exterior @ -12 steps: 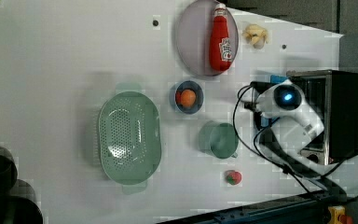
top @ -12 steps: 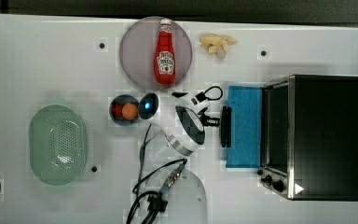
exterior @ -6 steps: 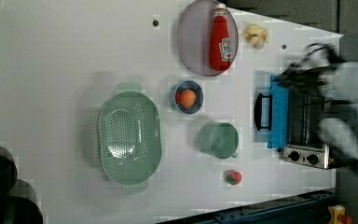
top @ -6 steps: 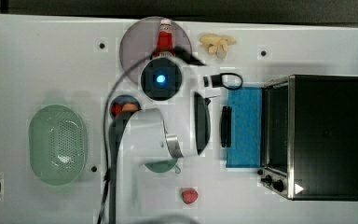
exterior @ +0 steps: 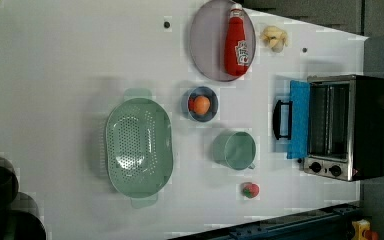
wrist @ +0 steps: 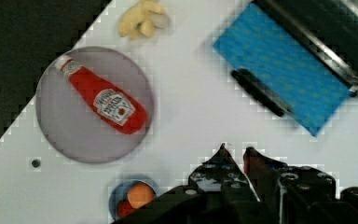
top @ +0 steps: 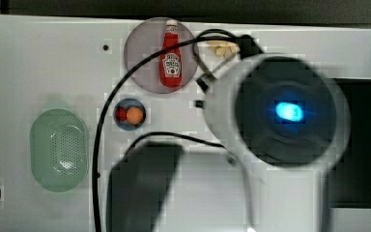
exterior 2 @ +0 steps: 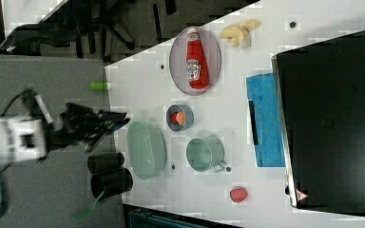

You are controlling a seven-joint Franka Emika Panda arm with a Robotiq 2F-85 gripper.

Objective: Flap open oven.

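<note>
Start at the left view's left: the green colander, the small bowl with the orange ball, the green mug and the plate with the ketchup bottle sit where they sat a second ago, so nothing on the desk got knocked. Move to the left view's right and you find the oven at the desk's edge with its blue-tinted door folded flat toward the mug, the bar handle at its outer edge and the rack exposed; I'd judge the flap-open done. A second ago the arm hung over that door in the left view; now it is gone from there and looms large under the top view's camera. In the wrist view the end effector shows its fingertips nearly together, holding nothing, high above the desk between the plate and the door.
</note>
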